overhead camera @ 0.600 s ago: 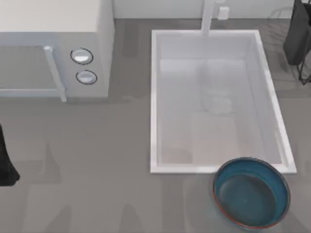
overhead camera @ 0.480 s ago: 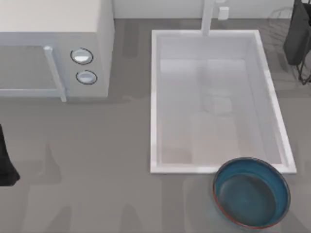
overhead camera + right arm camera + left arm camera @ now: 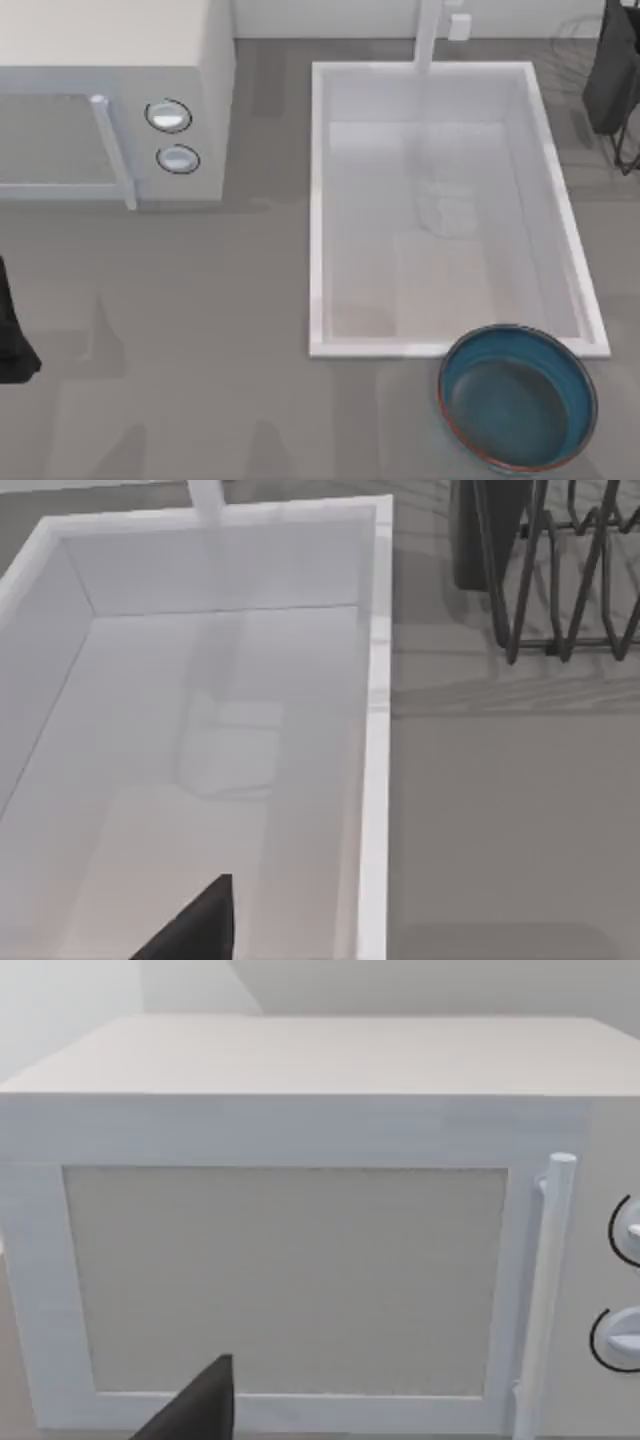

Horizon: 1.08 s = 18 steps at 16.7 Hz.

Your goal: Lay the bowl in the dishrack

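The teal-blue bowl (image 3: 517,410) with its reddish-brown rim sits upright on the grey counter, just in front of the sink's near right corner. No gripper touches it. Thin dark wires of the dishrack (image 3: 626,150) show at the far right edge; the right wrist view has the dishrack (image 3: 560,570) beside the sink's far corner. My left arm (image 3: 10,335) is parked at the left edge, far from the bowl. A dark tip of each gripper enters its own wrist view, left (image 3: 195,1410) and right (image 3: 195,925).
A large white sink basin (image 3: 318,200) lies between the bowl and the rack, with a tap post (image 3: 428,35) at its far rim. A white microwave (image 3: 215,110) stands at the far left, its door (image 3: 285,1280) facing my left wrist camera.
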Motion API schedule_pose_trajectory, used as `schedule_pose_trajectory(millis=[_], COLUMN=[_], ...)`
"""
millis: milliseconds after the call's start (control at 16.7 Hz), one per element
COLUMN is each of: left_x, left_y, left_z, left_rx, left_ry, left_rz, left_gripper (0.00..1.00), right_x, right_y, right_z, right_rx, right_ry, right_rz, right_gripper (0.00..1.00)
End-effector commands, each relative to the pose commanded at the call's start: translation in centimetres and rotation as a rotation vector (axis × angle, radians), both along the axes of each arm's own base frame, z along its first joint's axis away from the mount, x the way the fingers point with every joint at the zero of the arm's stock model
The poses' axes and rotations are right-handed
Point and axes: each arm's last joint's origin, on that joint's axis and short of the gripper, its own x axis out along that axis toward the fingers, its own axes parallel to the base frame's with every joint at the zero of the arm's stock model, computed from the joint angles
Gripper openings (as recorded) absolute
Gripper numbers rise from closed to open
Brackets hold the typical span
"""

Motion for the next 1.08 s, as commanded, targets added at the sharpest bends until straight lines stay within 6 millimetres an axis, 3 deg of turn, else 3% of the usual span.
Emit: schedule_pose_trajectory(millis=[360, 540, 840, 1080], left_x=[0.0, 0.0, 0.0, 0.0], left_y=[0.0, 0.0, 0.0, 0.0], left_z=[0.0, 0.0, 0.0, 0.0], left_rx=[0.000, 0.000, 0.000, 0.000], left_ry=[0.000, 0.000, 0.000, 0.000], left_rz=[0.000, 0.000, 0.000, 0.000], left_gripper=[1.00, 1.00, 1.00, 1.00], right_x=[5.2, 7.8, 10.6, 11.0], right_y=[3.4, 5.6, 8.5, 9.0], right_z=[1.9, 2.2, 2.4, 2.3], right_rx=[0.001, -0.041, -0.121, -0.136], right_ry=[0.662, 0.909, 1.134, 1.164], right_rz=[0.047, 0.035, 0.001, -0.007], right_gripper=[1.00, 1.00, 1.00, 1.00])
